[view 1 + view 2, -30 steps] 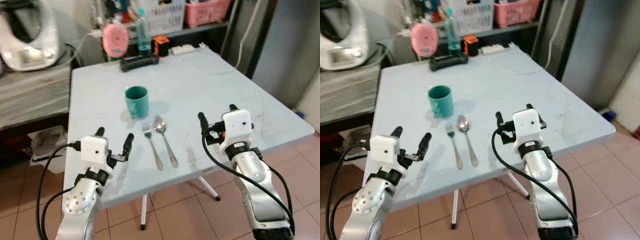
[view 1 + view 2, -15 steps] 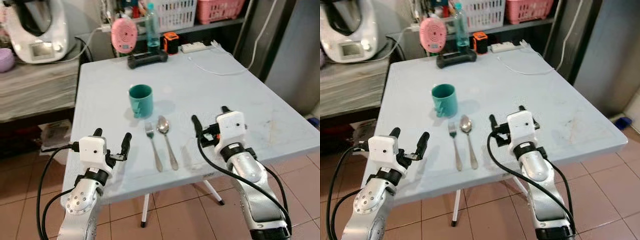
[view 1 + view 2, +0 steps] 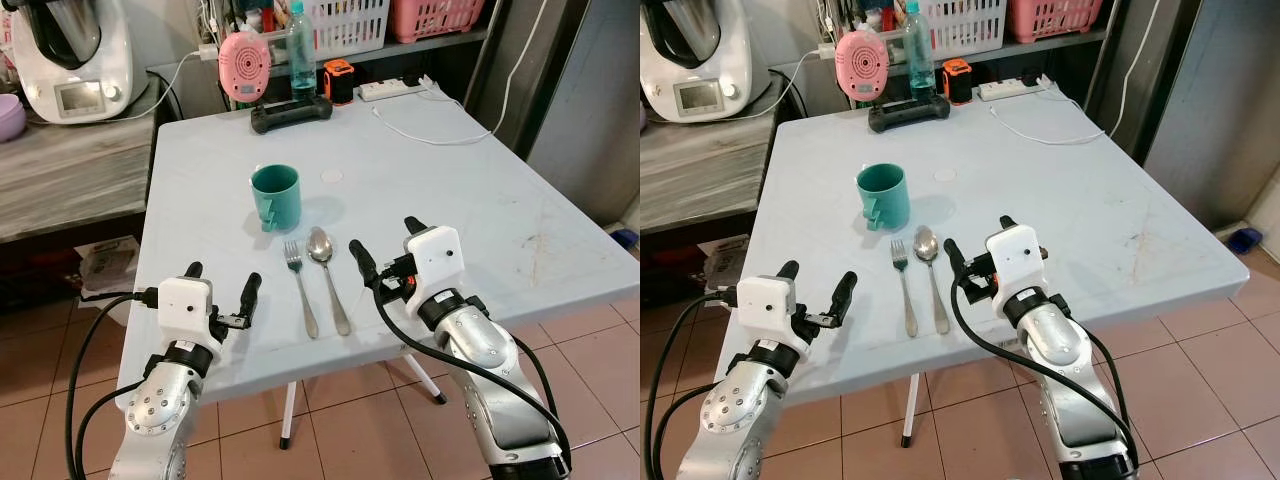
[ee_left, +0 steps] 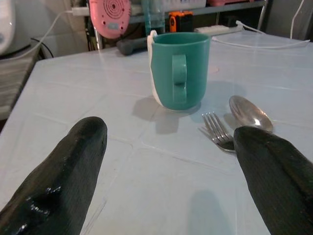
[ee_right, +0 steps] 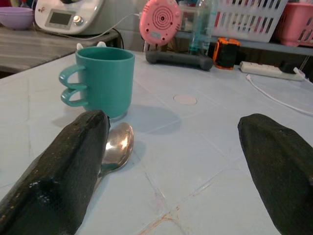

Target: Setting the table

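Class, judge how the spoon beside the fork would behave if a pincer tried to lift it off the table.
The spoon looks like shiny metal, so probably stiff and slippery. It lies flat on the table, so fingertips may struggle to get under it. Its rounded bowl might let it rock or pivot when pushed.

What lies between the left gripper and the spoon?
The fork, lying parallel beside the spoon, with bare table between it and the left gripper, as the left eye view shows.

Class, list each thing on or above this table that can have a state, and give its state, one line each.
Green mug: upright.
Fork: lying flat, beside the spoon.
Spoon: lying flat, bowl toward the mug.
Left gripper: open, holding nothing.
Right gripper: open, holding nothing.
Water bottle: standing, cap on.
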Robot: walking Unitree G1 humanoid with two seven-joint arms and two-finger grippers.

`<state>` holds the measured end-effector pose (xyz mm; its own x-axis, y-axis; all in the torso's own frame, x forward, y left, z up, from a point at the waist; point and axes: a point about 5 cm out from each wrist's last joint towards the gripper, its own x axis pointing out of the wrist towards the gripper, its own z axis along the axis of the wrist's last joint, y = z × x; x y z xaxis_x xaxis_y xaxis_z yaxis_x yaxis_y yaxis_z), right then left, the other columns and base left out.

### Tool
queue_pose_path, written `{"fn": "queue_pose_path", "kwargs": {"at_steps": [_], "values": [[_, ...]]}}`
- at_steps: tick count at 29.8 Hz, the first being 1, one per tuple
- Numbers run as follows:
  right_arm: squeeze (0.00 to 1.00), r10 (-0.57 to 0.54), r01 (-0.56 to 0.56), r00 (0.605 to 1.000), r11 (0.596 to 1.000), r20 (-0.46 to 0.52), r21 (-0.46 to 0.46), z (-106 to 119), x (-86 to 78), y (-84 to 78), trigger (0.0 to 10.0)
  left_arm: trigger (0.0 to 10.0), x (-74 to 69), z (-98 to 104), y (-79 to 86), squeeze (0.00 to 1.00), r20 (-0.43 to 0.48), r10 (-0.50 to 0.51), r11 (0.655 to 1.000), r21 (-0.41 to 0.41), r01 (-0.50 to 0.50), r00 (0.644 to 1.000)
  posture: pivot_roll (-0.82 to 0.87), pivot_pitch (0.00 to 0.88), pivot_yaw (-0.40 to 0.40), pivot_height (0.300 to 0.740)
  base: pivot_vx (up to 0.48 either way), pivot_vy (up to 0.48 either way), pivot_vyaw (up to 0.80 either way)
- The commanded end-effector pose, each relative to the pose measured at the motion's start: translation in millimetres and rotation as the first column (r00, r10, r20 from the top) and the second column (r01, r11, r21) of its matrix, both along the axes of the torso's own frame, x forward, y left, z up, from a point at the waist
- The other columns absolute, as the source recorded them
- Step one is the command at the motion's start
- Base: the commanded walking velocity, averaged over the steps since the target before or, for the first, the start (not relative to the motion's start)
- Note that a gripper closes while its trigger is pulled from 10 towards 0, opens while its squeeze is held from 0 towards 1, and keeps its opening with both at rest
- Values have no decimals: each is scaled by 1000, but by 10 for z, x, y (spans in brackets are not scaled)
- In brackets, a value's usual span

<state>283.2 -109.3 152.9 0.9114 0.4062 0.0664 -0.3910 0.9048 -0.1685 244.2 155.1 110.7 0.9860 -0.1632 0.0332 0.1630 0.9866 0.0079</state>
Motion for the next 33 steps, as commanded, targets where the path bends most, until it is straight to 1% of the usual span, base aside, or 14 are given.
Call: {"fn": "queue_pose_path", "kwargs": {"at_steps": [1,13,25,30,33], "values": [[0,18,-18,1000,1000,-5,11,10,-24,33,10000,10000,-8,33,50,0,6,8,1000,8,-8,1000,-108,77,94,740,0,0,0],[0,10,-10,1000,1000,-9,8,-8,-29,21,10000,10000,2,33,50,0,1,3,1000,5,-3,1000,-111,72,99,740,0,341,0],[0,-2,2,1000,1000,-16,13,-38,-36,13,10000,10000,12,40,50,0,0,5,1000,1,-5,1000,-107,74,101,740,0,429,0],[0,-36,36,999,999,-17,7,-52,-32,-32,10000,10000,7,54,44,0,9,-1,1000,24,1,1000,-104,81,105,740,0,0,0],[0,-70,70,997,998,-19,2,-63,-25,-68,10000,10000,8,64,53,0,16,1,1000,17,-2,1000,-102,81,109,740,0,0,0]]}}
